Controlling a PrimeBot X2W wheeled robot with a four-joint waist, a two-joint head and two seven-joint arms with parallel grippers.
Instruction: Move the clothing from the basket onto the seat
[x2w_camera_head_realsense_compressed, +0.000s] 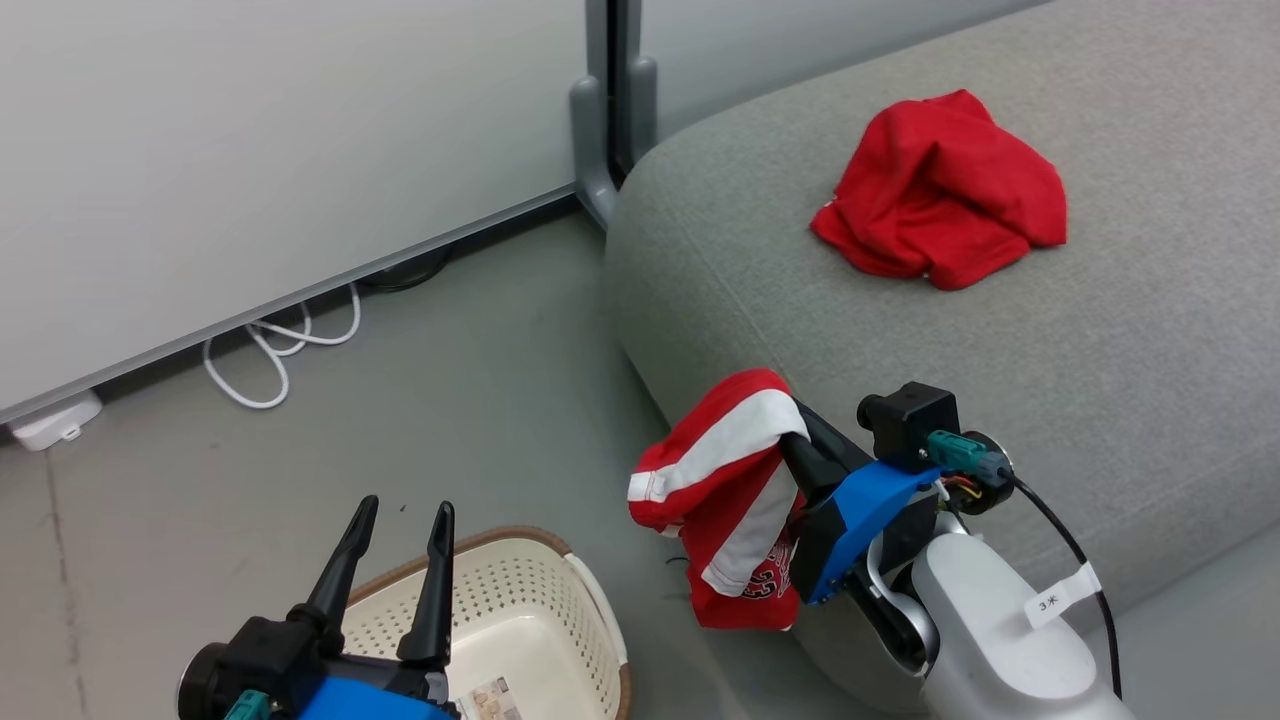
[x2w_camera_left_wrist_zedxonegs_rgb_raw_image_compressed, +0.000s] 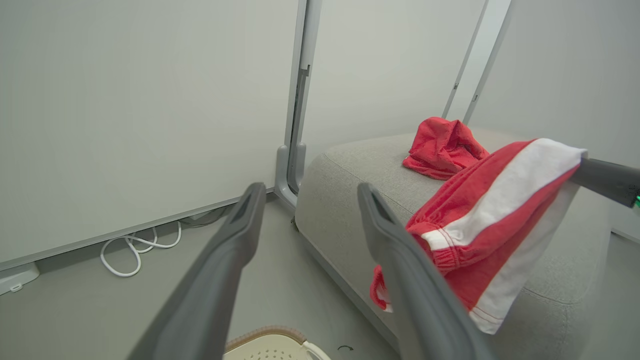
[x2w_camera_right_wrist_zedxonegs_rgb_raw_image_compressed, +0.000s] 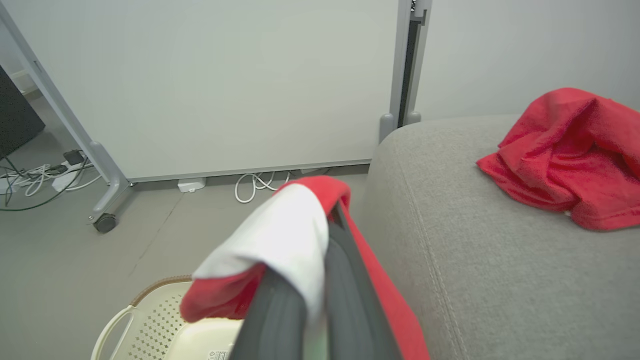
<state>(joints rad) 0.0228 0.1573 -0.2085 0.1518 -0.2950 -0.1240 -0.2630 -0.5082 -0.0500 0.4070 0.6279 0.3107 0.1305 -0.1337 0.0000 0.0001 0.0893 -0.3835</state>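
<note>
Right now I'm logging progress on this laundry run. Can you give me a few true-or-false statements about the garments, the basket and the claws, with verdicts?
1. The plain red garment lies crumpled on top of the sofa. True.
2. The right claw is open and empty. False: it is shut on the striped garment, which hangs in the air beside the sofa's front edge.
3. The left claw is open and holds nothing. True.
4. A garment lies in the basket. False: the part of its inside that shows holds no clothing.
</note>
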